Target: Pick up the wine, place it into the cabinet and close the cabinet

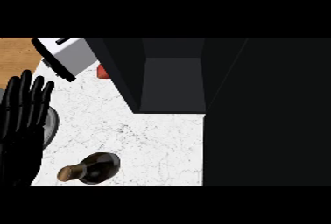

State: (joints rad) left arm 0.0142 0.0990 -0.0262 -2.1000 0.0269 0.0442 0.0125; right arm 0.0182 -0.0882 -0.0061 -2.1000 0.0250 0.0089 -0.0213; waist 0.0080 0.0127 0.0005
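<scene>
The wine bottle (92, 168), dark with a tan cork end, stands on the white marbled counter (149, 140) near the front edge, seen from above. The dark cabinet (169, 83) stands at the back middle with its inside showing; its open door (268, 113) fills the right side. My left hand (22, 118) is at the left edge, fingers straight and up, resting, left of and above the bottle and apart from it. The right hand does not show.
A white and grey toaster (65, 56) sits at the back left. A small red thing (102, 71) peeks out beside the cabinet's left wall. A grey round rim (51, 124) shows beside my left hand. Wooden floor (16, 54) lies at the top left.
</scene>
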